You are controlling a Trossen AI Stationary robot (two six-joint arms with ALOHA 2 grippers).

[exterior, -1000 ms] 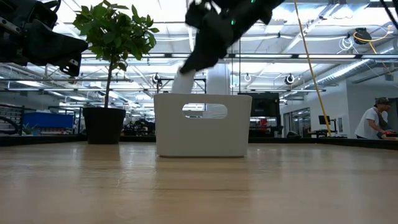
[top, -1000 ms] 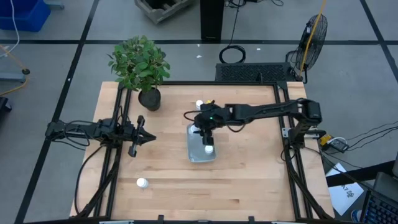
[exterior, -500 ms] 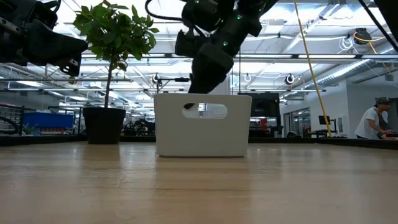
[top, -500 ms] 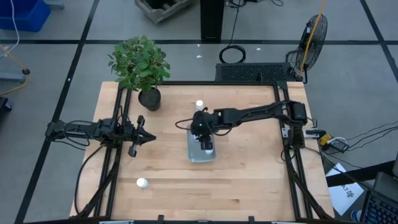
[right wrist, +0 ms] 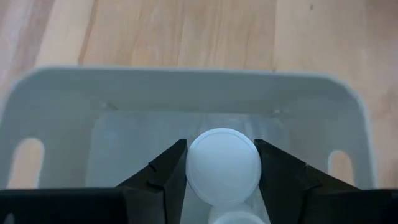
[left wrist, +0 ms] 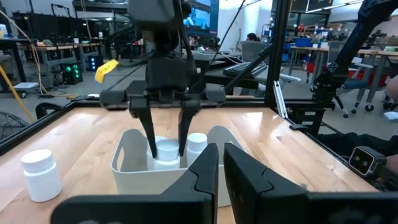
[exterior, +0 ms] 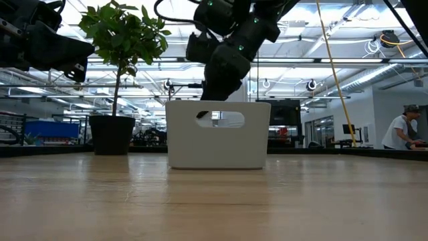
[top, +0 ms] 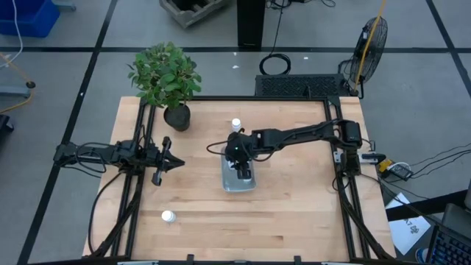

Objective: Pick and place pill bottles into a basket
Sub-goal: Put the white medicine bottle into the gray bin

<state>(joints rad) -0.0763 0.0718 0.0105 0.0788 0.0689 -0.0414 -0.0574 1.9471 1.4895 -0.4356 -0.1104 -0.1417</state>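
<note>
Over the basket: right gripper reaches down inside the basket, fingers clasping a bottle by its sides.
Done: two more bottles already stand in the basket, just beside the held one.
Left to do: a bottle just beyond the basket's far end; another on the near left.
Left gripper: waits at the left side, fingers nearly together, holding nothing.
</note>
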